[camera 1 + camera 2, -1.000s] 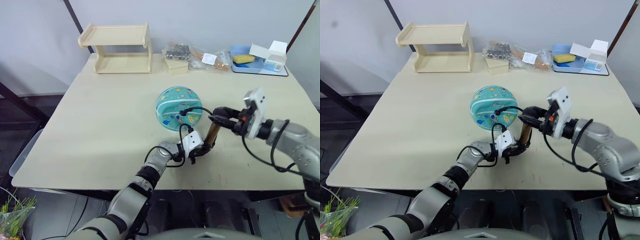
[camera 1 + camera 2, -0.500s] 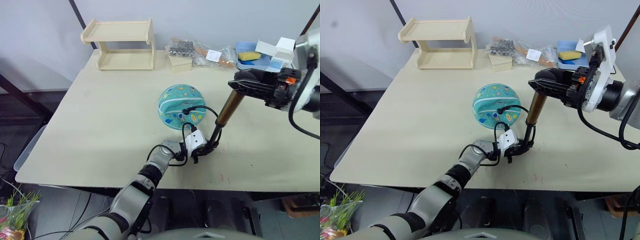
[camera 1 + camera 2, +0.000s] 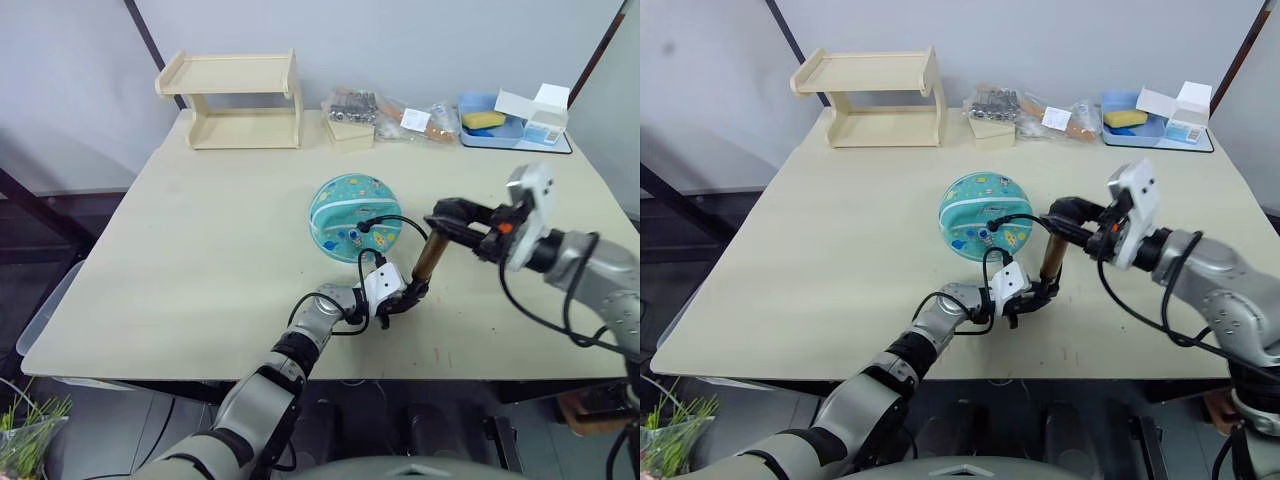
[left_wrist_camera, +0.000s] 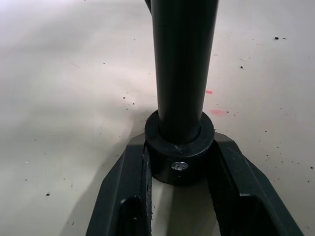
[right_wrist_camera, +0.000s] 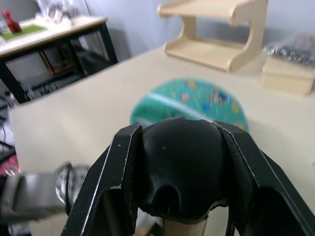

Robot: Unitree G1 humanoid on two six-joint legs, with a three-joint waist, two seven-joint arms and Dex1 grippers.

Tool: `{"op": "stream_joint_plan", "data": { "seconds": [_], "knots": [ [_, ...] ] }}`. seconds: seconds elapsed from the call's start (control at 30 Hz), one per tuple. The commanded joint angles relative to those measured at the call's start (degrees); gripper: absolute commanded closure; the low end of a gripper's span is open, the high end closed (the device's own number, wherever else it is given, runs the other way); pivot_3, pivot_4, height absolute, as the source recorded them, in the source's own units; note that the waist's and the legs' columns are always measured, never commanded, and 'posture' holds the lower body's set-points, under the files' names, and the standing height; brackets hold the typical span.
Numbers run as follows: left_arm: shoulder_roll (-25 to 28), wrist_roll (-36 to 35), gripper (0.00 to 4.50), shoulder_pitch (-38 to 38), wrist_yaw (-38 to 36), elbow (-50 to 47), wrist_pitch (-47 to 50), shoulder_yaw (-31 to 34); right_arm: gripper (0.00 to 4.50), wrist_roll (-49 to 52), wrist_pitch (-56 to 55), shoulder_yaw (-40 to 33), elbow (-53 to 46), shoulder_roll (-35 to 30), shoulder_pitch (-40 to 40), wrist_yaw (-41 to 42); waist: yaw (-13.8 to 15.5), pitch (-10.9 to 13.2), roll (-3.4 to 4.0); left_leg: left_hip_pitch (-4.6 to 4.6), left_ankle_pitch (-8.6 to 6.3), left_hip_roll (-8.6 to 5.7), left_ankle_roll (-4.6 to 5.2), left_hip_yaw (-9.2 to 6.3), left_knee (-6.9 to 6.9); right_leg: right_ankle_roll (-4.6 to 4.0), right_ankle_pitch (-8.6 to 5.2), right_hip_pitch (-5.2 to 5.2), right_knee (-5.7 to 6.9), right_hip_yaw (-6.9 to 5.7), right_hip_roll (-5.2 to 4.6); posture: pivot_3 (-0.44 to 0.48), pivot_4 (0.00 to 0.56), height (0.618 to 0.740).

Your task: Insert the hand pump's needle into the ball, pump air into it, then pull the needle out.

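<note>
The teal ball (image 3: 352, 213) lies near the middle of the table (image 3: 200, 250), also seen past my right fingers (image 5: 197, 101). The hand pump (image 3: 427, 258) stands tilted just right of it, gold barrel up. Its black hose (image 3: 392, 220) loops from the base to the ball's near side, where the needle is hidden at the hose tip. My left gripper (image 3: 403, 297) is shut on the pump's black base cap (image 4: 179, 158), fingers (image 4: 129, 191) on both sides. My right gripper (image 3: 452, 217) is shut on the black handle knob (image 5: 182, 164) at the top.
A wooden shelf (image 3: 235, 98) stands at the back left. Along the back edge lie a small wooden box (image 3: 350, 133), plastic bags of hardware (image 3: 390, 108), a blue tray (image 3: 488, 127) and a white box (image 3: 540, 104). The table's front edge runs close to my left arm.
Half a second ago my right gripper held the handle high with the pump drawn out. It has now come back down, pushing the handle in. The left gripper stayed on the base.
</note>
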Motion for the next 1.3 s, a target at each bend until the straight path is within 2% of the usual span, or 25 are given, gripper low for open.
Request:
{"op": "stream_joint_plan", "data": {
  "seconds": [0.03, 0.2, 0.33, 0.6, 0.77, 0.9, 1.0, 1.13, 1.23, 1.3],
  "knots": [
    [0.94, 1.86, 3.46, 2.73, -1.39, 2.44, 2.22, -1.42, 2.83, -10.56, -0.79, 9.43, 9.10, 1.19, 4.97, 1.64, 0.02, -0.27, -0.06, 0.07, 0.00, 0.02, 0.00, -0.04, -0.06, -0.06, -0.03, 0.03, 0.00, -0.04, 0.05, 0.000, 0.150, 0.740],
    [0.81, 1.86, 3.46, 2.99, -1.17, 2.17, 2.48, -1.49, 2.83, -13.25, -2.65, 9.33, 9.57, 3.20, 5.35, 2.96, 0.08, -0.56, 0.13, 0.13, 0.00, 0.04, 0.00, -0.30, -0.23, -0.25, -0.10, 0.08, 0.01, -0.27, 0.12, 0.000, 0.150, 0.740],
    [0.59, 1.98, 3.46, 2.95, -0.89, 2.74, 2.42, -1.52, 2.83, -10.20, -1.20, 4.16, 3.21, 1.33, 2.99, 3.40, 0.20, -0.60, 0.25, 0.15, 0.00, 0.04, 0.00, -0.50, -0.27, -0.28, -0.14, 0.12, 0.01, -0.44, 0.16, 0.000, 0.150, 0.740],
    [0.34, 2.17, 3.46, 3.04, -1.06, 3.32, 2.14, -1.59, 2.83, 6.22, 10.26, -10.14, -7.76, -5.38, -6.98, 2.10, 1.23, 0.06, 0.97, -0.28, 0.04, -0.05, -0.06, -0.78, -0.29, -0.69, -0.10, -0.10, 0.05, -0.64, 0.08, 0.000, 0.150, 0.740],
    [0.39, 2.24, 3.46, 2.68, -1.52, 3.76, 1.94, -1.64, 2.83, 19.41, 17.57, -17.97, -7.35, -11.07, -15.87, -1.07, 1.63, 0.34, 1.05, -0.70, 0.06, -0.09, -0.07, -1.01, -0.21, -0.72, -0.09, -0.36, 0.05, -0.86, 0.05, 0.000, 0.150, 0.740],
    [0.43, 2.23, 3.46, 2.58, -2.08, 3.78, 1.75, -1.76, 2.83, 27.95, 21.50, -21.53, -4.84, -15.82, -20.77, -4.47, 1.63, 0.44, 1.07, -0.81, 0.06, -0.10, -0.08, -1.06, -0.21, -0.74, -0.10, -0.41, 0.05, -0.90, -0.02, 0.000, 0.150, 0.740],
    [0.44, 2.20, 3.46, 2.58, -2.29, 3.75, 1.79, -1.76, 2.83, 30.97, 21.87, -21.40, -4.01, -16.50, -22.03, -6.82, 1.62, 0.46, 1.05, -0.82, 0.06, -0.09, -0.08, -1.08, -0.21, -0.76, -0.11, -0.41, 0.05, -0.92, -0.04, 0.000, 0.150, 0.740],
    [0.35, 2.17, 3.46, 2.55, -2.28, 3.78, 1.84, -1.81, 2.83, 26.42, 19.90, -17.86, -5.23, -13.62, -18.13, -6.96, 1.59, 0.45, 1.06, -0.82, 0.06, -0.09, -0.07, -1.06, -0.20, -0.76, -0.11, -0.40, 0.06, -0.92, -0.03, 0.000, 0.150, 0.740],
    [0.45, 1.96, 3.46, 2.82, -2.37, 3.03, 2.11, -1.72, 2.83, 16.55, 15.29, -10.92, -4.68, -9.38, -8.99, -4.54, 1.55, 0.40, 1.07, -0.74, 0.06, -0.10, -0.07, -1.01, -0.18, -0.75, -0.12, -0.33, 0.07, -0.99, 0.02, 0.000, 0.150, 0.740],
    [0.54, 1.89, 3.46, 3.05, -2.35, 2.57, 2.26, -1.72, 2.83, 10.92, 12.14, -6.96, -3.60, -7.68, -4.50, -3.04, 1.47, 0.08, 0.63, -0.54, 0.06, -0.08, -0.07, -0.95, -0.19, -0.79, -0.16, -0.17, 0.12, -1.05, 0.14, 0.000, 0.150, 0.740]
  ]
}}
